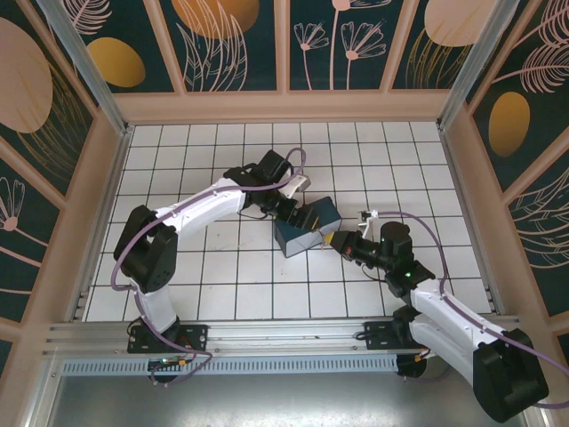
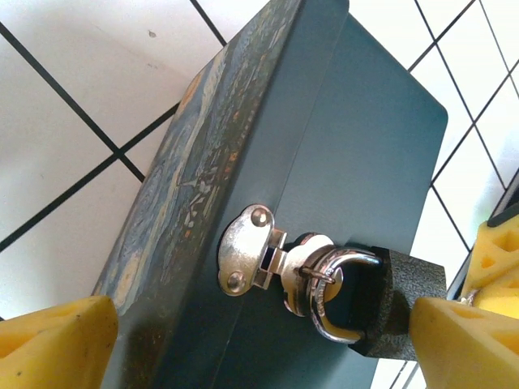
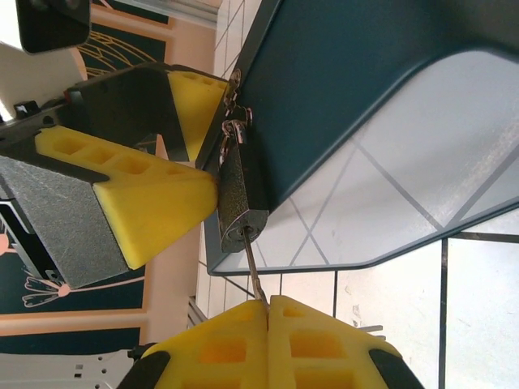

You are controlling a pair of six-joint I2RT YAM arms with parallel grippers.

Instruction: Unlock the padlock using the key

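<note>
**Kid:** Where is your left hand?

**Me:** My left gripper (image 1: 293, 206) is out over the white tiled table (image 1: 178, 151), over the top of the blue box (image 1: 307, 227). Its jaws are spread very wide. It has hold of nothing.

**Kid:** Do its yellow pads touch anything?

**Me:** From my left wrist I see one of the pads (image 2: 458, 340) right up against the padlock (image 2: 401, 300). The other one is far over on the other side, by the painted side of the box. I cannot tell if that one touches.

**Kid:** So where is the padlock?

**Me:** It hangs at the edge of the box. It is small and dark. Its metal loop (image 2: 340, 292) goes through the shiny clasp (image 2: 247, 259) on the box. Both ends of the loop go into the dark body.

**Kid:** And the key?

**Me:** The key (image 3: 255, 271) is thin and silver. Its tip is in the hole at the bottom of the padlock. The other end is pinched in my right hand.

**Kid:** How tight?

**Me:** My right gripper (image 3: 268, 304) is squeezed all the way, pads pressed flat together with the key between them. It sits just to the right of the box, very near the padlock.
</note>
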